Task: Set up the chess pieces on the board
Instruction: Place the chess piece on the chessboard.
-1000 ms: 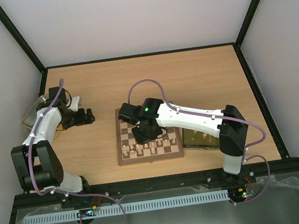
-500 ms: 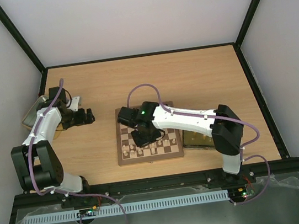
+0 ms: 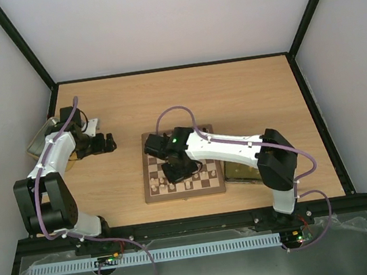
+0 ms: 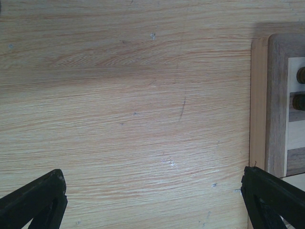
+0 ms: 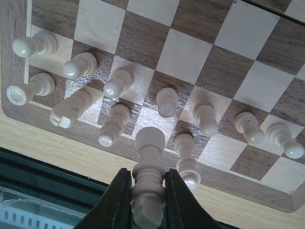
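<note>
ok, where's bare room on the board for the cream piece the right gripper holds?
Bare: middle squares of the board beyond the cream pieces, and near-row squares by its right corner, past the held piece. Also table between left gripper and board edge. Crowded: near-left corner.

Only the fingertips [image 4: 42, 198] of the left gripper [image 4: 152, 183] are shown, cropped by the lower edge. To its right, the board [image 4: 276, 105] and two dark chess pieces [image 4: 301, 75] are cut off. The cream piece [image 5: 148, 152] within the right gripper [image 5: 147, 177] is partly covered by the jaws. From above, pieces beside that gripper are too small to be identified.
</note>
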`<state>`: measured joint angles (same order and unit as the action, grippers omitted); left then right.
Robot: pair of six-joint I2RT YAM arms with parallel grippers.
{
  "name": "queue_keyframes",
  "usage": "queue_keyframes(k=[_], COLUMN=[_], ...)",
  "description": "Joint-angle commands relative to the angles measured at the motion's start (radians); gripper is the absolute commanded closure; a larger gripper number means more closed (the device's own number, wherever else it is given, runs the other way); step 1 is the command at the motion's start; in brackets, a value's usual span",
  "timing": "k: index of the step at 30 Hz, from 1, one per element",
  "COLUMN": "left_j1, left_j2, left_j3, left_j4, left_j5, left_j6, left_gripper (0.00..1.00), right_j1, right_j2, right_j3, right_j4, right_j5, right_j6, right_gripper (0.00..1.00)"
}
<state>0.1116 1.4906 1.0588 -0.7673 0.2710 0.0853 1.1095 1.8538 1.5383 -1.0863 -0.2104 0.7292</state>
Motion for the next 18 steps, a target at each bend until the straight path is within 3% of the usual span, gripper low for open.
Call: queue_keyframes(k=[1, 18], left_j1=[-0.003, -0.003], left_j2=[-0.019, -0.026], left_j3=[-0.014, -0.013], left_j4=[0.003, 0.003], left_j5=[0.011, 0.011], left_j6=[-0.007, -0.007], left_gripper=[0.01, 0.0], right_j1=[0.014, 0.016], right_j2=[0.018, 0.049], right_j3=[-0.017, -0.019], right_j4=[-0.008, 0.001], right_j5=[-0.004, -0.005], right_j6=[-0.013, -0.029], right_gripper=[0.88, 0.87])
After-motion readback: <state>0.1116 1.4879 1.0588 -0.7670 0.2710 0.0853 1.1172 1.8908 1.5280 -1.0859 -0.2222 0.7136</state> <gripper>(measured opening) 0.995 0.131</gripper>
